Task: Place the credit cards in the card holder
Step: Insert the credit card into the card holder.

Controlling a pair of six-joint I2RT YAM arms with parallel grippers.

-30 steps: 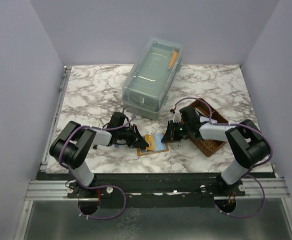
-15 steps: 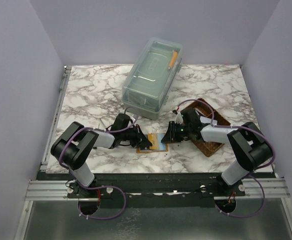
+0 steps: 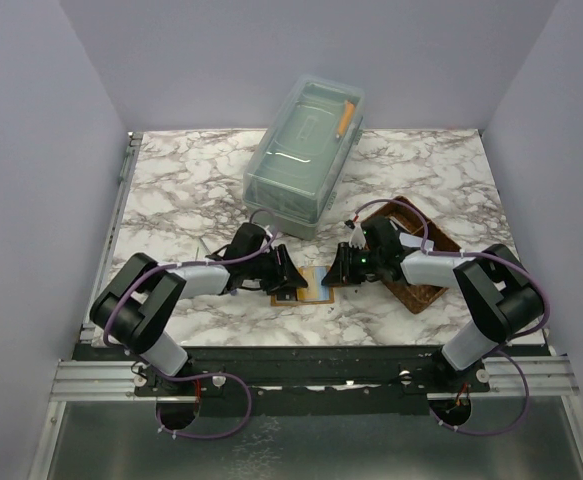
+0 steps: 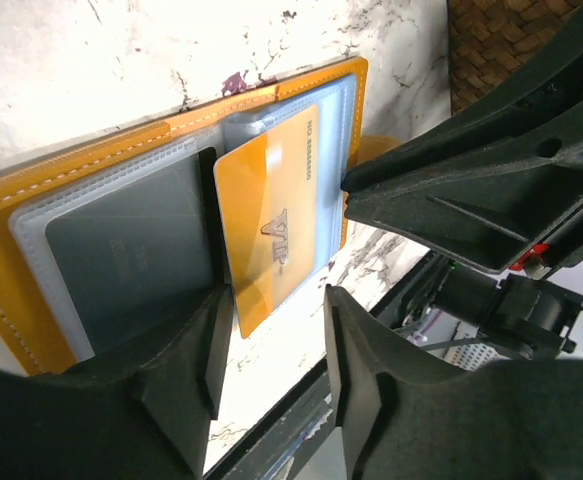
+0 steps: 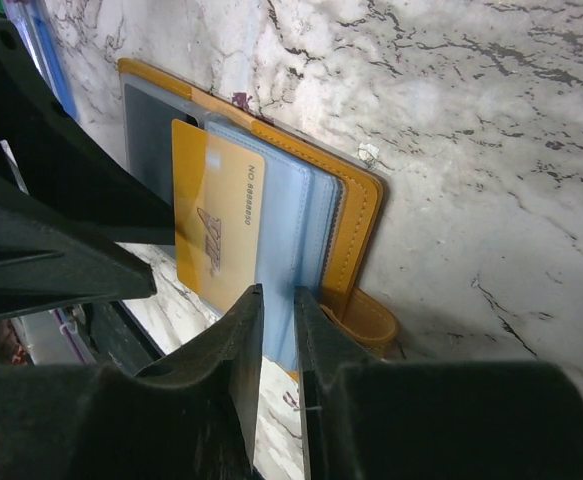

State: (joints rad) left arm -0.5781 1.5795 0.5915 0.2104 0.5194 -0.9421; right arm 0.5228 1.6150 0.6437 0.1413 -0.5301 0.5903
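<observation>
Standing apart, the 2 fingers of the left gripper [image 4: 273,300] flank the near end of the yellow card [image 4: 276,225]. The card lies on the light-blue panel of the open card holder [image 4: 1,250] and overhangs its edge, on the marble table [image 3: 171,190]. The fingers of the right gripper [image 5: 278,295] sit almost together at the holder's tab side; I cannot tell whether they pinch it.

plastic box [image 3: 304,158]: far centre | orange object [image 3: 345,118]: on its lid | woven tray [image 3: 420,291]: right
</observation>
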